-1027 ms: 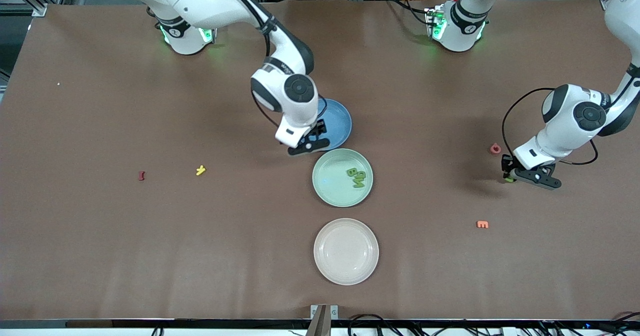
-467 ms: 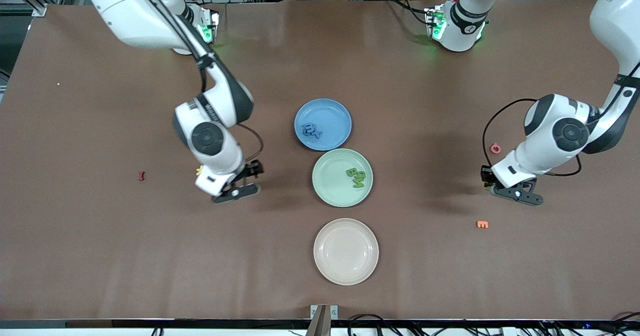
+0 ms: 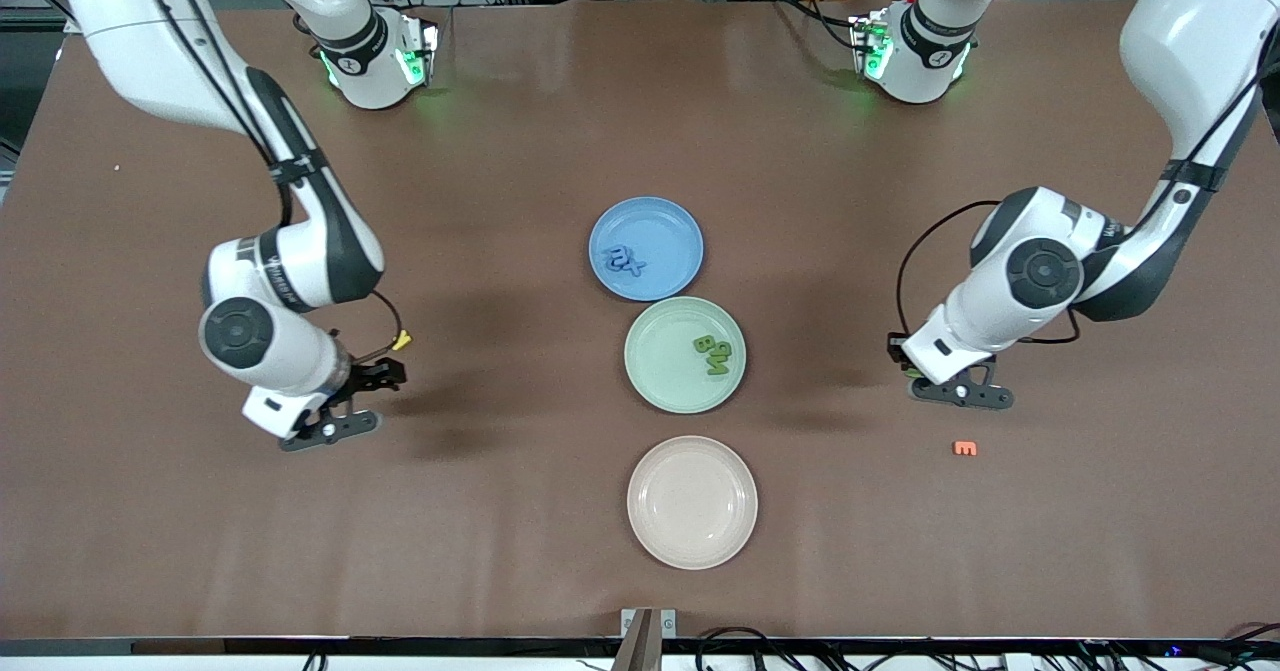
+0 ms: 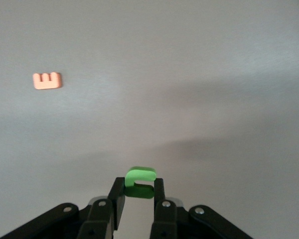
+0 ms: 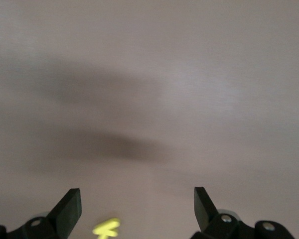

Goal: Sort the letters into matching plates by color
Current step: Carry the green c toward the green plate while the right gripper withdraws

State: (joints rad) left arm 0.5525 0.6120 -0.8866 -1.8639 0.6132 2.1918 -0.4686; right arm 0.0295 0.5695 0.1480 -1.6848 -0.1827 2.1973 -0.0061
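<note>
Two fingers of the left gripper point(image 4: 134, 196) pinch a green letter point(image 4: 139, 181) above the table point(image 3: 500, 551). Right gripper point(image 5: 137, 206) hangs wide open over a yellow letter point(image 5: 106, 229).

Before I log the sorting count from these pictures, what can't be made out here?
- Blue letters on the blue plate: front view, overlapping and too small to count or read.
- Green letter in the left gripper: left wrist view, fingers hold it by its sides, shape unclear.
- Yellow letter: right wrist view, cut off by the edge; front view, partly covered by the right arm's cable.
</note>
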